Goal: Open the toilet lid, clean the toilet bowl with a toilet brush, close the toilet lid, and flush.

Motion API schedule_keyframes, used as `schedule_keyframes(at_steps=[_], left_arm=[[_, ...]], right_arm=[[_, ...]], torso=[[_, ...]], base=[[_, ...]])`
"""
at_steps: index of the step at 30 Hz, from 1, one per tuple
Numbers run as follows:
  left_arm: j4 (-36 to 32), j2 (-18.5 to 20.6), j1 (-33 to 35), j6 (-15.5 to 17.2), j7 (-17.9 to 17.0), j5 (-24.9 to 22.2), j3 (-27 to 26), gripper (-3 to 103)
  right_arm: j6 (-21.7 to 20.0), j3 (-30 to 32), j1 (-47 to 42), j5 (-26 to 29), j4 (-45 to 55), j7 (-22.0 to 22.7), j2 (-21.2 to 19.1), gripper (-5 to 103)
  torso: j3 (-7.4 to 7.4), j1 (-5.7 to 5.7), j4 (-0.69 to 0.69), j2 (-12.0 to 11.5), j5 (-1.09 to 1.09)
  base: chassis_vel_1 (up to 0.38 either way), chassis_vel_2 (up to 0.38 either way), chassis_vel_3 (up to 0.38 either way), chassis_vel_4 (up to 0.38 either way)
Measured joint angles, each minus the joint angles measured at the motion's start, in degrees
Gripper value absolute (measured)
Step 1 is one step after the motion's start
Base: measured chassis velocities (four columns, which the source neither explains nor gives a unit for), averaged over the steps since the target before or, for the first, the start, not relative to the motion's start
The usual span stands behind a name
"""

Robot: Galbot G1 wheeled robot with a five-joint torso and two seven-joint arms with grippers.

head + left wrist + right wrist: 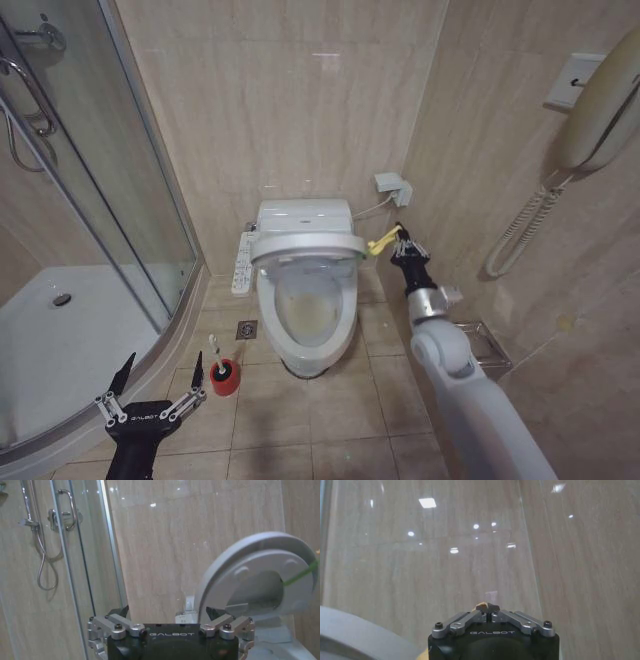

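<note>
The toilet lid [305, 243] is lifted partway off the toilet bowl [310, 312], whose bottom shows yellowish staining. My right gripper [400, 240] holds the lid's yellow-green tag [383, 242] at its right edge; in the right wrist view this gripper [488, 611] is shut with a bit of yellow between its tips. In the left wrist view the lid [260, 562] stands tilted up, its underside and bumpers showing. The toilet brush [214, 352] stands in its red holder [225, 382] on the floor, left of the toilet. My left gripper [163, 365] [167, 611] hangs open just left of the brush.
A curved glass shower enclosure [150, 230] and white shower tray [60, 330] fill the left side. A floor drain [247, 329] lies beside the toilet. On the right wall hang a phone [600, 100] with coiled cord and a low metal rack [487, 345].
</note>
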Motion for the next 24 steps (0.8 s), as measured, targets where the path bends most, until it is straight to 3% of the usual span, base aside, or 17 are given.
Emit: schedule_keyframes(at_steps=[6, 24], left_arm=[[0.00, 0.00, 0.00, 0.00, 0.01, 0.00, 0.00, 100], [0.00, 0.00, 0.00, 0.00, 0.01, 0.00, 0.00, 100]], right_arm=[[-0.76, -1.17, 7.84, 1.48, -5.32, 0.21, -0.32, 1], [-0.28, -8.54, 27.66, -0.37, -23.90, -1.02, 4.43, 1]], torso=[[0.00, 0.00, 0.00, 0.00, 0.00], [0.00, 0.00, -0.02, 0.00, -0.01]], base=[[0.000, 0.000, 0.000, 0.000], [0.000, 0.000, 0.000, 0.000]])
